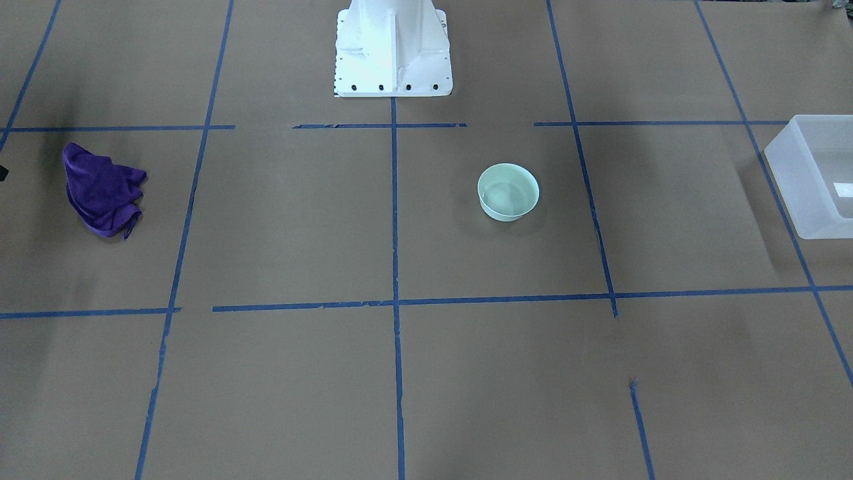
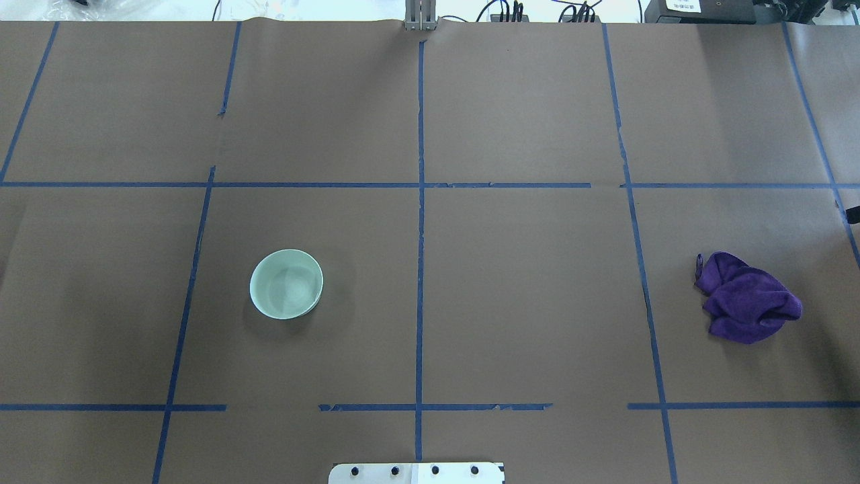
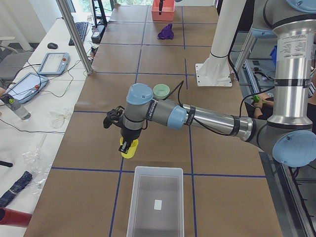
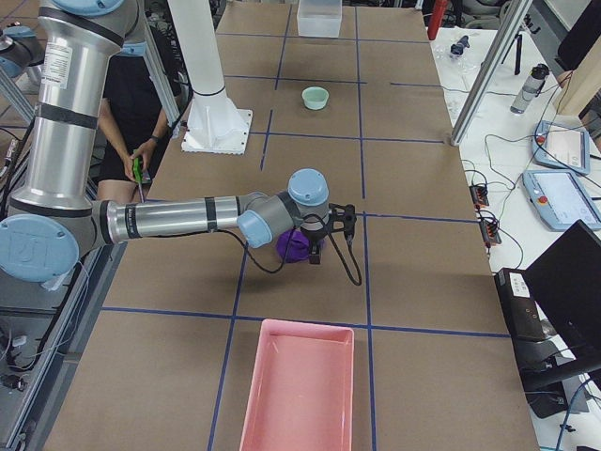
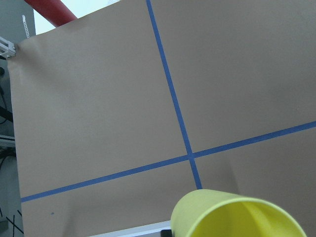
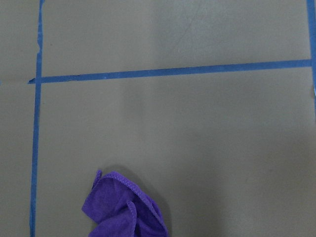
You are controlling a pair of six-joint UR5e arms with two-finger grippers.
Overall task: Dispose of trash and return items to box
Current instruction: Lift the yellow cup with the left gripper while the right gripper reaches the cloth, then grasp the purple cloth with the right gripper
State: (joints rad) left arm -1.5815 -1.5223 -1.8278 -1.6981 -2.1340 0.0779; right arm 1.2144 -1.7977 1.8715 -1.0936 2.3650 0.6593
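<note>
While the smooth, tapered yellow cup [image 3: 130, 150] is being held by the left gripper [image 3: 127, 146], the frosted box [image 3: 143, 207] with its unreadable white label [image 3: 158, 204] just beyond, the right gripper [image 4: 315, 255] is open and empty.

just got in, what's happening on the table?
The left gripper has the yellow cup at its tip, just short of the box; the cup is held. The mint bowl sits upright on the table. The right gripper hangs over the purple cloth, open and empty.
</note>
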